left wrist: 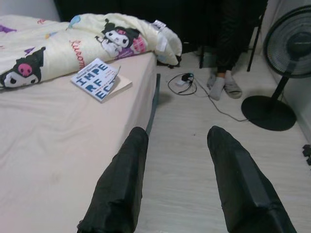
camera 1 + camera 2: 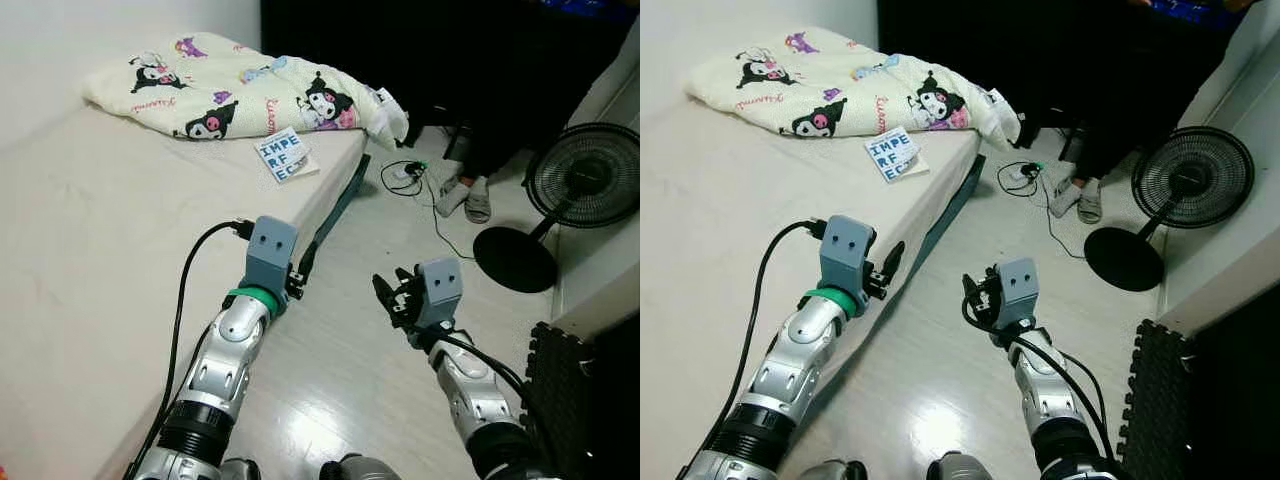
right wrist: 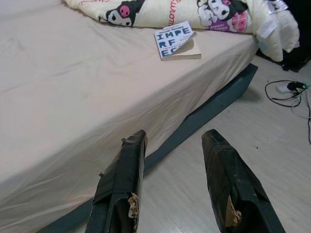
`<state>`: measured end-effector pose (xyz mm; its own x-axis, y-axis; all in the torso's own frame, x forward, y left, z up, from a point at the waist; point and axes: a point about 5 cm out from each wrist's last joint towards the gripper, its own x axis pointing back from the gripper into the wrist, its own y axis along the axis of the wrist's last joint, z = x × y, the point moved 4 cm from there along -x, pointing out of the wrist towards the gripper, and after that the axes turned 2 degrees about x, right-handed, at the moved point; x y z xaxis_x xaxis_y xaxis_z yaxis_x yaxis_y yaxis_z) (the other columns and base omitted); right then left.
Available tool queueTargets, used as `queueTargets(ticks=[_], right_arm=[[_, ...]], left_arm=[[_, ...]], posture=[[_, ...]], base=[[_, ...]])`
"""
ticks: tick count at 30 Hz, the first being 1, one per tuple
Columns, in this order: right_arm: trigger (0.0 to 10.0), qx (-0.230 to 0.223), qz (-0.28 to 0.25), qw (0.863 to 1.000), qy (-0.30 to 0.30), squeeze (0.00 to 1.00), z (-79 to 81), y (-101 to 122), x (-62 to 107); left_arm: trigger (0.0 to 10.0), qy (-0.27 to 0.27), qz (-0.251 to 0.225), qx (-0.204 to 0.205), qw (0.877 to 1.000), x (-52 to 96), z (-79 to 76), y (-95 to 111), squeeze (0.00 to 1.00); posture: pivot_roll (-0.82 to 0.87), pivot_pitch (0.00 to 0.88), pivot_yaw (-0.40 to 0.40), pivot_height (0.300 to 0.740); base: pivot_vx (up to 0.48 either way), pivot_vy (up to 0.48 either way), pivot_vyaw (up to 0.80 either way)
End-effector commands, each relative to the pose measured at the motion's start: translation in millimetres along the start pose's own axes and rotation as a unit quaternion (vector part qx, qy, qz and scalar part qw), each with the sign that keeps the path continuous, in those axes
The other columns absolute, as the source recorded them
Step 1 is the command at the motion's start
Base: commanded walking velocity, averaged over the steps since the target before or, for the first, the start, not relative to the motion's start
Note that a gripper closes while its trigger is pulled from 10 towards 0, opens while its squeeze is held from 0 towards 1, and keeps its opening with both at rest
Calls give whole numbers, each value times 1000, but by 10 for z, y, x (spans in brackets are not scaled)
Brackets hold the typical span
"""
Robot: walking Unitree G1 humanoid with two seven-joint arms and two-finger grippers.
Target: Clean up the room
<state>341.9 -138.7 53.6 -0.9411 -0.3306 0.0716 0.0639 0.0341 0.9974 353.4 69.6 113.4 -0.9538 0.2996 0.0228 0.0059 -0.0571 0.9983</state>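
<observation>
A: Edges first. What is bordering the grippers?

B: The left gripper (image 2: 301, 272) is hanging right at the side edge of the low bed with the cream fitted sheet (image 2: 90, 250), over the dark teal base strip (image 2: 345, 200) running under the mattress. The right gripper (image 2: 392, 296) is hovering over the pale wood-plank floor (image 2: 350, 340), just beside that same edge. A broad run of floor is lying ahead of both.

A: What is limiting that run?

B: Far ahead of the right gripper, the black pedestal fan with a round base (image 2: 560, 200) is standing; nearer, on its outer side, a black foam mat with toothed edges (image 2: 560, 385). A tangled black cable with a small charger (image 2: 408, 175) is lying on the floor ahead, beside a person's feet in grey socks (image 2: 466, 197).

A: Finger state?

B: Both spread. In the left wrist view the two black fingers (image 1: 121, 184) are standing apart, holding nothing; in the right wrist view the fingers (image 3: 121, 189) are likewise apart, pads frayed near the bases.

A: And the things to tidy?

B: The white paperback with blue block letters (image 2: 283, 157) is lying flat on the sheet near the bed's edge, well ahead of the left gripper. Just beyond it, the crumpled cream quilt printed with black-and-pink cartoon figures (image 2: 240, 90) is bunching across the bed, one corner drooping over the edge.

A: Containers?

B: Can't make out any.
</observation>
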Motion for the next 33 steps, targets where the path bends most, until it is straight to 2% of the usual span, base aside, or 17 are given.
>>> queueTargets(ticks=[1,4,12,15,22,33], right_arm=[[10000,-3,8,1000,-4,0,-12,-45,17],[10000,2,9,1000,-2,0,-6,-51,19],[10000,10,11,1000,1,0,8,-60,23],[10000,7,12,1000,1,0,7,-63,25],[10000,4,13,1000,3,0,7,-69,34],[10000,5,13,1000,9,0,23,-71,35]], left_arm=[[10000,-7,-5,-6,1000,-10,-34,20,0],[10000,-7,-6,-7,1000,-9,-33,21,0],[10000,-5,-4,-7,1000,-9,-30,13,0],[10000,0,4,-1,1000,-12,-20,-9,0],[10000,4,7,2,1000,-17,-12,-16,0],[10000,6,10,2,1000,-21,-8,-20,0]], posture=[[-63,0,7,735],[-63,0,8,735],[-64,0,8,735],[-64,0,9,735],[-66,0,9,735],[-66,0,8,735]], base=[[0,0,0],[196,0,146],[405,0,742],[0,0,667],[0,0,0],[0,0,768]])
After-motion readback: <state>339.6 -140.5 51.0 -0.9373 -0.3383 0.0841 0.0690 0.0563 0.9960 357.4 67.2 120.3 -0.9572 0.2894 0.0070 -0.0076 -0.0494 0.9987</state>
